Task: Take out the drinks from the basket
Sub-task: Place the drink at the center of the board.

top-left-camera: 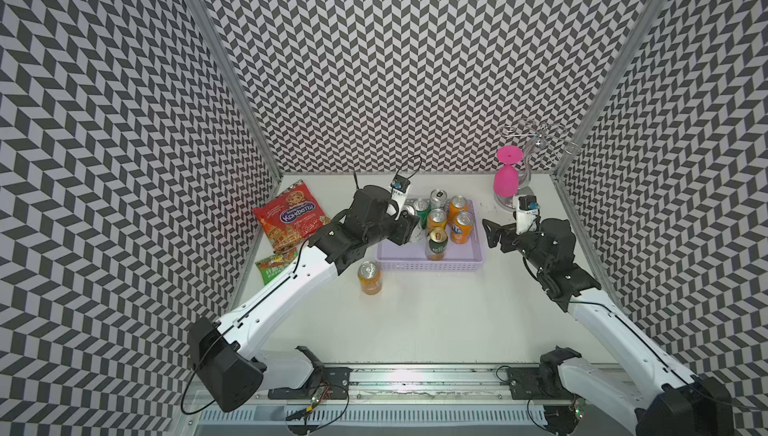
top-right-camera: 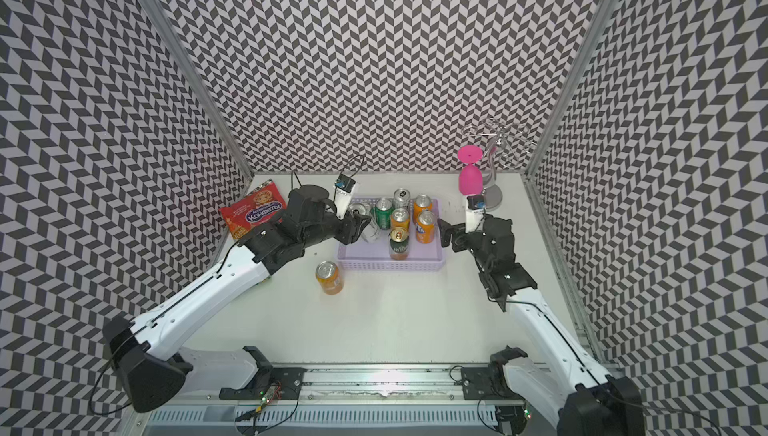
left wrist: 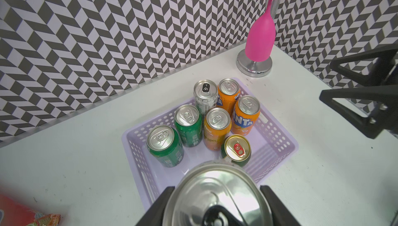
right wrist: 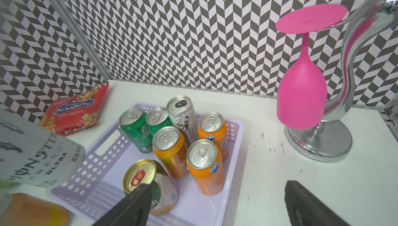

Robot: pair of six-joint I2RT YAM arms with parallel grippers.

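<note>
The lavender basket [top-left-camera: 432,265] [top-right-camera: 390,265] stands mid-table and holds several upright drinks: green, orange and silver-white cans, plus a green-and-gold can [top-left-camera: 436,245] [right wrist: 150,184] at the front. My left gripper [top-left-camera: 411,226] [left wrist: 216,192] is shut on a silver-white can [left wrist: 215,192] [right wrist: 38,149], held above the basket's left end. One orange can [top-left-camera: 370,278] [top-right-camera: 329,278] stands on the table in front of the basket's left corner. My right gripper [top-left-camera: 492,232] [right wrist: 217,186] hangs open just off the basket's right side, with nothing between its fingers.
A red snack bag [top-left-camera: 291,218] and a green snack bag [top-left-camera: 274,268] lie by the left wall. A pink goblet [top-left-camera: 507,176] hangs upside down on a chrome rack [right wrist: 323,147] at the back right, close behind my right gripper. Patterned walls enclose three sides.
</note>
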